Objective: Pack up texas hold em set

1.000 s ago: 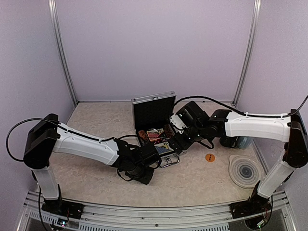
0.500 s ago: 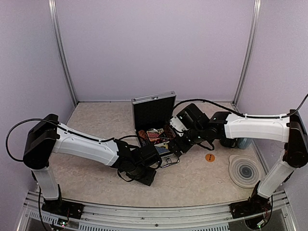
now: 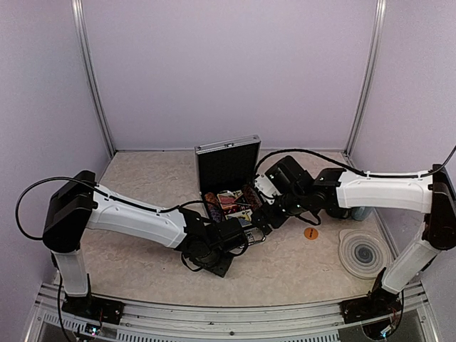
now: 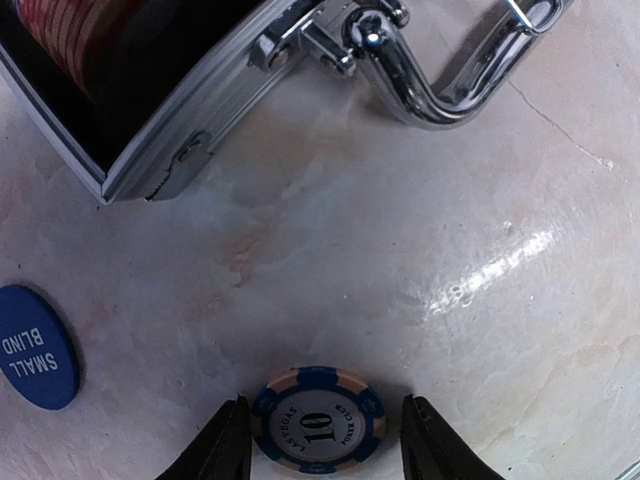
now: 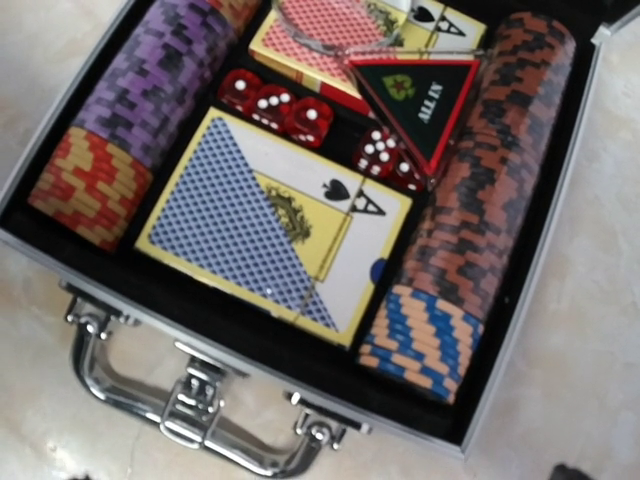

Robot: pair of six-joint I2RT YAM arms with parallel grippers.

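**One chip bracketed, ungripped**

One blue-and-cream poker chip (image 4: 318, 420) lies flat on the pale marbled tabletop (image 4: 400, 260), between the left hand's (image 4: 325, 408) half-spread fingers (image 4: 228, 445), not pinched. Thin, stiff, light, probably slippery: take it by the rim. Beyond stands the open ribbed aluminium case (image 4: 190, 130).

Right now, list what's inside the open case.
The case holds two chip rows, a blue deck, a red deck, red dice and a black triangle. The triangle covers part of the red deck; anything beneath the decks is hidden.
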